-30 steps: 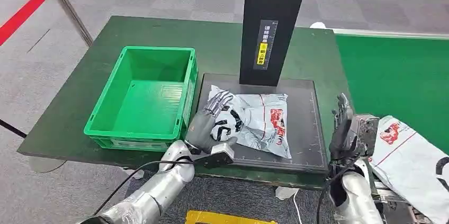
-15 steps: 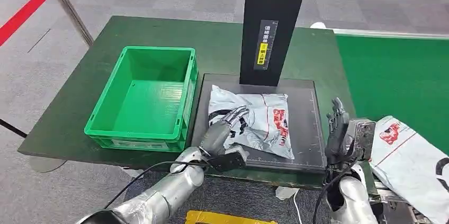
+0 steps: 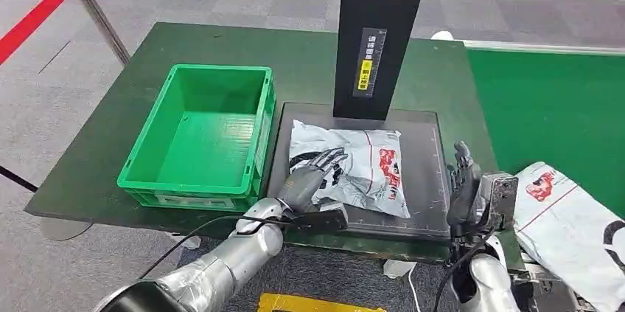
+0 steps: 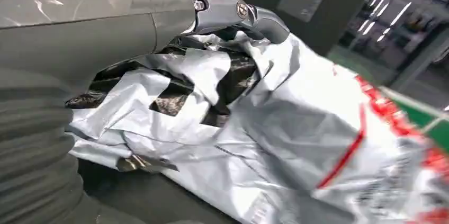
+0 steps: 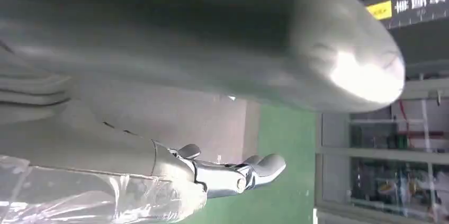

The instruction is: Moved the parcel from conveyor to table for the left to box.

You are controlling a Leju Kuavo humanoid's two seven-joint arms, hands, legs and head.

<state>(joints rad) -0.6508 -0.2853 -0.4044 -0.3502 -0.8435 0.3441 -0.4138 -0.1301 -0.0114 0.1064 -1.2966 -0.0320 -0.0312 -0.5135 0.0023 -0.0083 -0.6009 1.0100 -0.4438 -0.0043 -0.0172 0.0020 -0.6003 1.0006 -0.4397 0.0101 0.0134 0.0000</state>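
Grey carpet surrounds a dark green table (image 3: 96,164) with a red barrier tape at upper left. Left of centre sits an empty green crate (image 3: 199,135). Beside it, on the black mat (image 3: 427,179) at centre, lies the parcel (image 3: 361,168), a soft, crinkled, probably light and slippery plastic mailer; a bunched fold or edge is the best hold. The left hand (image 3: 306,179) rests on its near left corner, fingers spread over the film; whether they pinch it cannot be told. At lower right, the right hand (image 3: 463,186) stands open and empty. Since a second ago the left hand has slid onto the parcel and the right has barely moved.
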